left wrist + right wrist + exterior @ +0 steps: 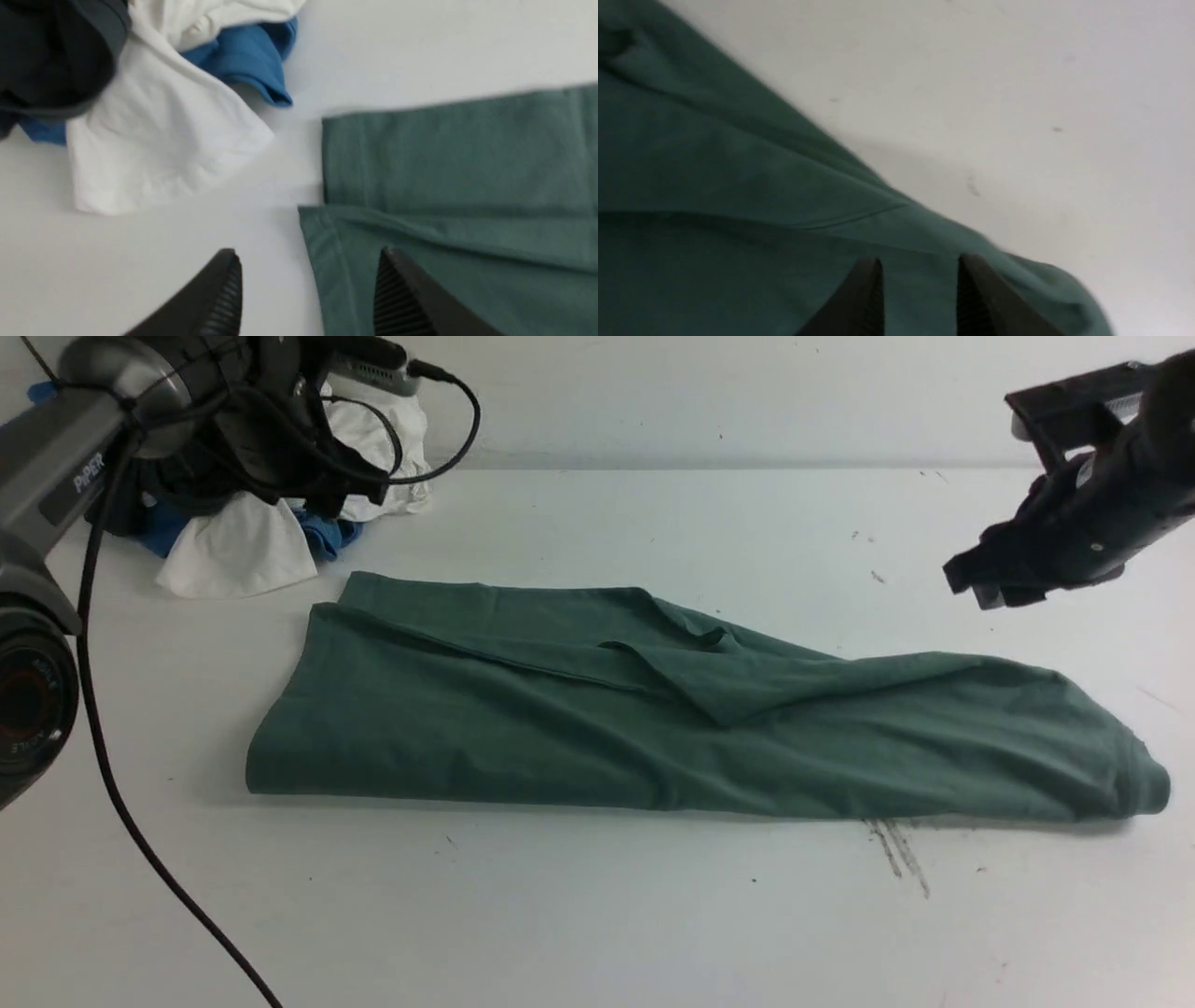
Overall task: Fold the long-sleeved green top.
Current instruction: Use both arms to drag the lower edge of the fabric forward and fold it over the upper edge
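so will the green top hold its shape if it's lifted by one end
Probably floppy: the green top lies in soft creases and draped folds, so it should sag. Seems thin, so likely light. Layers may slip apart.

White table top (653, 915), matte, dotted with small dark specks. Bears grey scuff streaks (901, 849) at 5 o'clock, starting right at the 6 o'clock edge of the garment. Carries the green long-sleeved top (579, 737) across the centre, laid flat as a long band from 9 o'clock to 3 o'clock, folded lengthwise, with one layer lapped diagonally over the middle. Carries a heap of clothes (243, 551) at 10 o'clock, near the corresponding corner of the top but apart from it. Comprises a white garment (159, 140) nearest the top, a blue garment (247, 60) partly under it and a dark garment (51, 56) towards 9 o'clock.
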